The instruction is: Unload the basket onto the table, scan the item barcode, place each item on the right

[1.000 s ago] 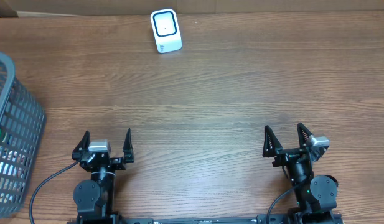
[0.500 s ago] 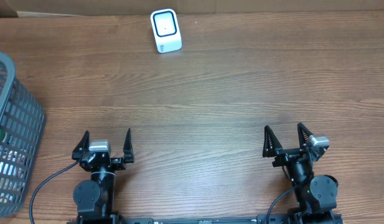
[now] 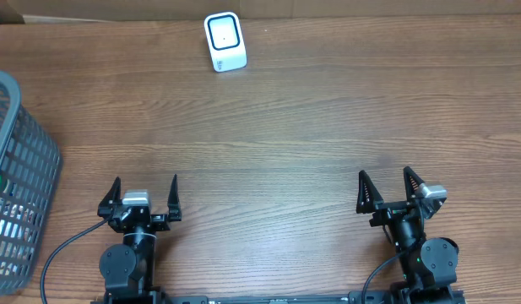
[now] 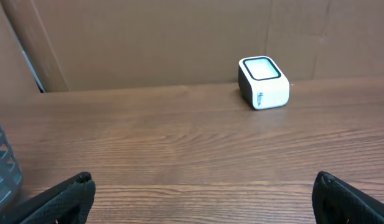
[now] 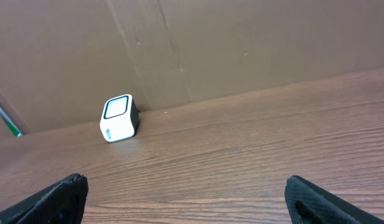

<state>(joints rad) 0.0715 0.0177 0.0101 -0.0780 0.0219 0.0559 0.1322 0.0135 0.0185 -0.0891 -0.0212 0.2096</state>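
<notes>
- A mock shop-checkout test bench: small white box-shaped barcode scanner (image 3: 225, 41) on a brown wood-grain tabletop (image 3: 311, 127).
- Plain brown cardboard backdrop (image 4: 179, 37); grey plastic mesh basket (image 3: 36, 177).

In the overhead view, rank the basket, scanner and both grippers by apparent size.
1. Basket, largest, though partly out of frame.
2. Left gripper and right gripper, about alike.
3. Scanner, smallest.

We count 1 white scanner (image 3: 225, 41), 1 grey mesh basket (image 3: 24, 169), its contents too hidden for us to count, 2 grippers, the left gripper (image 3: 145, 181), the right gripper (image 3: 383, 173), 1 wooden table (image 3: 311, 127)
</notes>
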